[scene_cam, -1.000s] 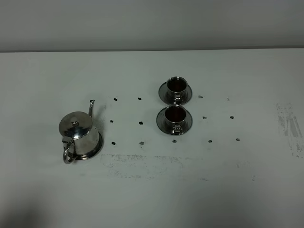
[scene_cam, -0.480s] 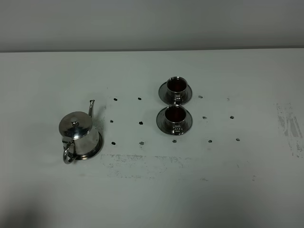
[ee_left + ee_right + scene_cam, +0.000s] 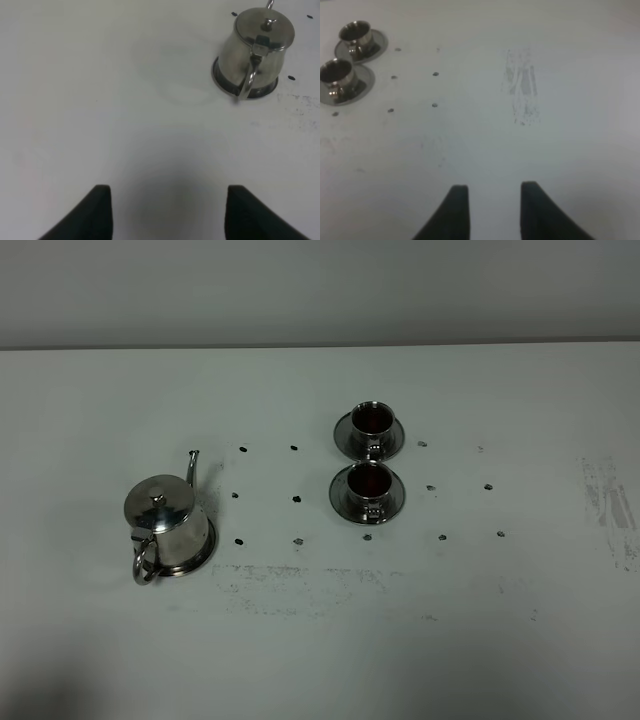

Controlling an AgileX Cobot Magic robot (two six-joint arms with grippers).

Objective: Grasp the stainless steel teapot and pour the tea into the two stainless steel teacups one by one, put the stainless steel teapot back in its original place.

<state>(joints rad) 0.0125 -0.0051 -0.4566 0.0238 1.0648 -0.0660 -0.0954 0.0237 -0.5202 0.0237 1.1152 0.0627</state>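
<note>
The stainless steel teapot (image 3: pixel 163 523) stands upright on its round steel tray (image 3: pixel 205 550) at the table's left, spout pointing away, loop handle toward the front. It also shows in the left wrist view (image 3: pixel 256 47). Two steel teacups on saucers stand right of centre, the far one (image 3: pixel 371 421) behind the near one (image 3: pixel 368 483); both hold dark reddish-brown tea (image 3: pixel 368 477). They also show in the right wrist view, the far cup (image 3: pixel 356 34) and the near cup (image 3: pixel 336 76). My left gripper (image 3: pixel 167 212) is open and empty, well short of the teapot. My right gripper (image 3: pixel 493 210) is open and empty, far from the cups.
The white table (image 3: pixel 320 640) carries several small dark dots (image 3: pixel 297 499) between teapot and cups and grey scuff marks at the right (image 3: pixel 608 502) and front centre (image 3: pixel 300 585). A grey wall runs behind the table's far edge.
</note>
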